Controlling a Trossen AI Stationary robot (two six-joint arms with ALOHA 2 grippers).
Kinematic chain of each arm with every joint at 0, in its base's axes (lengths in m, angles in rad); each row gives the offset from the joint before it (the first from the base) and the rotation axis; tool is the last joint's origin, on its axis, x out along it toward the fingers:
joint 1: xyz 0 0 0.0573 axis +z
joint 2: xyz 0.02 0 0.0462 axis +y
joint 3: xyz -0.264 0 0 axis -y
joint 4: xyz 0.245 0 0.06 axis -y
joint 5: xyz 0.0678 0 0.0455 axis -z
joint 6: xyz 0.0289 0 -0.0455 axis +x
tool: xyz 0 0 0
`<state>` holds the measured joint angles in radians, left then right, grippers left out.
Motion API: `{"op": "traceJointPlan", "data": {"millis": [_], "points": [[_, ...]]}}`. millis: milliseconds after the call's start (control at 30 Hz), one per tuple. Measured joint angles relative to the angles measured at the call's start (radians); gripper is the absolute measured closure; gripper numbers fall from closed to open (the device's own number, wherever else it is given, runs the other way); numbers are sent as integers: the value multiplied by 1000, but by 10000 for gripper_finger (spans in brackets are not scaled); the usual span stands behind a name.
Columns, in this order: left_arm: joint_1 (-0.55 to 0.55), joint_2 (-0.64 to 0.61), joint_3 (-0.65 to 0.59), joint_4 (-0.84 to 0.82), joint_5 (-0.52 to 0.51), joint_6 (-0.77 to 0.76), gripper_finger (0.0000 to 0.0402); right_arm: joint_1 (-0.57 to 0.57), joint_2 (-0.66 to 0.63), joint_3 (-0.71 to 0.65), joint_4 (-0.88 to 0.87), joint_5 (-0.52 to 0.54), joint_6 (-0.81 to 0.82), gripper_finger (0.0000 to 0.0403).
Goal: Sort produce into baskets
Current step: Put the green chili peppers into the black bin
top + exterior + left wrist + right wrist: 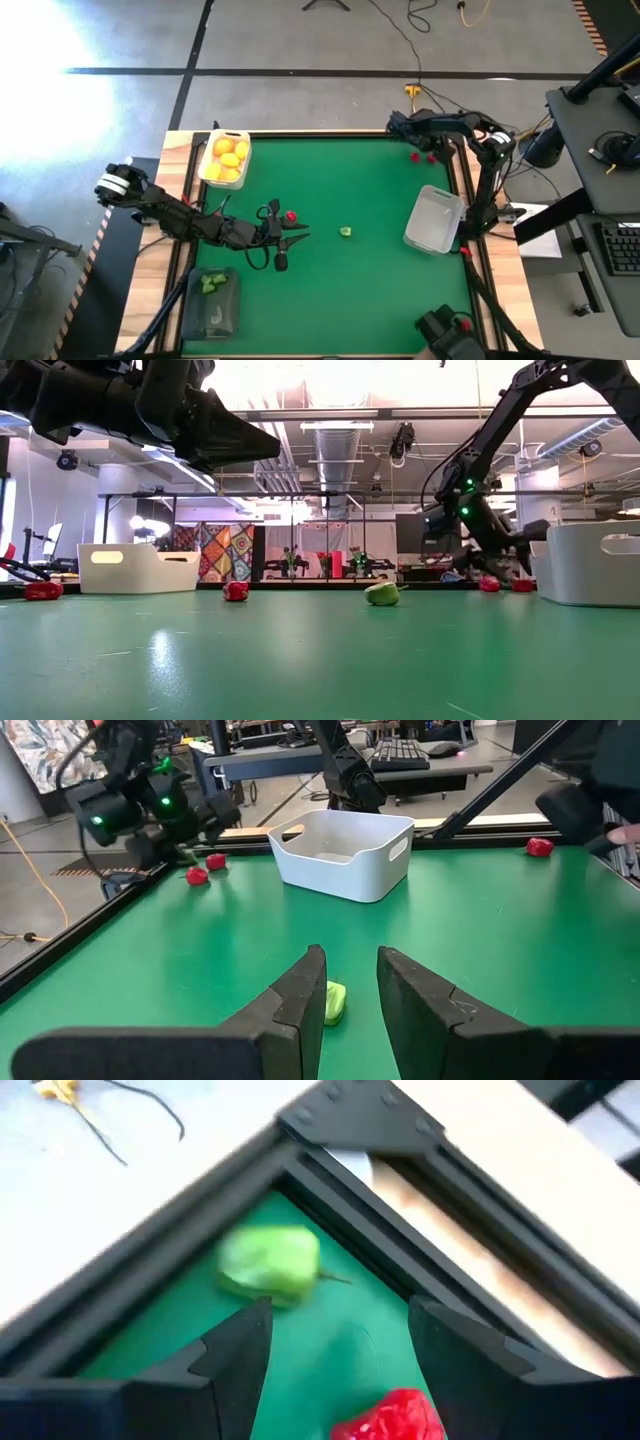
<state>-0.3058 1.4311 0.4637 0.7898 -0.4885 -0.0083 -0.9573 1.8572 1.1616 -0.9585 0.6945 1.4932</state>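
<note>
Nearest, at the near left corner, sits the dark basket [226, 322] with a few green pieces [210, 283] in its far end.

Just beyond it the left arm reaches in from the left edge. The left gripper [295, 237] [350, 970] hangs over the mat left of centre, pointing right. Its fingers [295, 995] stand only a narrow gap apart and hold nothing. A loose green piece [345, 232] [382, 594] [334, 1003] lies on the mat at mid-table, ahead of the fingertips and apart from them. A red piece [290, 215] [236, 590] lies just on the far side of this gripper, also untouched.

To the right at about the same depth, the empty white basket [418, 238] [590, 565] [350, 880] sits slightly askew near the right edge.

Farther off, in the far left corner, the lemon basket [244, 138] [140, 570] holds the yellow-orange fruits [228, 160], piled close together.

Farthest, the right arm rises from the right edge and bends left along the far edge. The right gripper [405, 128] [335, 1330] is low over the far right part of the mat. Its fingers [235, 1350] are part open with nothing gripped between them. The right wrist view shows a red bit [390, 1415] on the mat below the gap. It also shows a green bit [270, 1265] just past one fingertip, close to the frame at a corner of the mat. Two red pieces [415, 155] [490, 584] [197, 875] lie side by side on the mat by this gripper, on its near side.
</note>
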Motion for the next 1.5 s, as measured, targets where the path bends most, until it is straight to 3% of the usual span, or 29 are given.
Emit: {"op": "traceJointPlan", "data": {"millis": [167, 300, 367, 700, 900, 1033, 1267, 1500], "points": [[0, 0, 0, 0, 0, 0, 324, -10, 0, 64, 3, 14, -154, 175], [0, 0, 0, 0, 0, 0, 324, -47, 0, 94, 4, -27, -397, 170], [0, 0, 0, 0, -1, 0, 324, -75, 0, 108, 5, -82, -529, 170], [0, 0, 0, 3, 0, 0, 324, -94, 4, 166, 30, -303, -745, 174], [0, 0, 0, 3, 0, 0, 324, -116, 6, 274, -63, -351, -1131, 176], [0, 0, 0, 3, 0, 0, 324, -155, 15, 326, -150, -384, -1300, 174], [0, 0, 0, 3, 0, 0, 324, -190, 77, 353, -205, -407, -1459, 183], [0, 0, 0, 8, 1, 0, 324, -179, 206, 414, -243, -307, -1462, 182]]}}
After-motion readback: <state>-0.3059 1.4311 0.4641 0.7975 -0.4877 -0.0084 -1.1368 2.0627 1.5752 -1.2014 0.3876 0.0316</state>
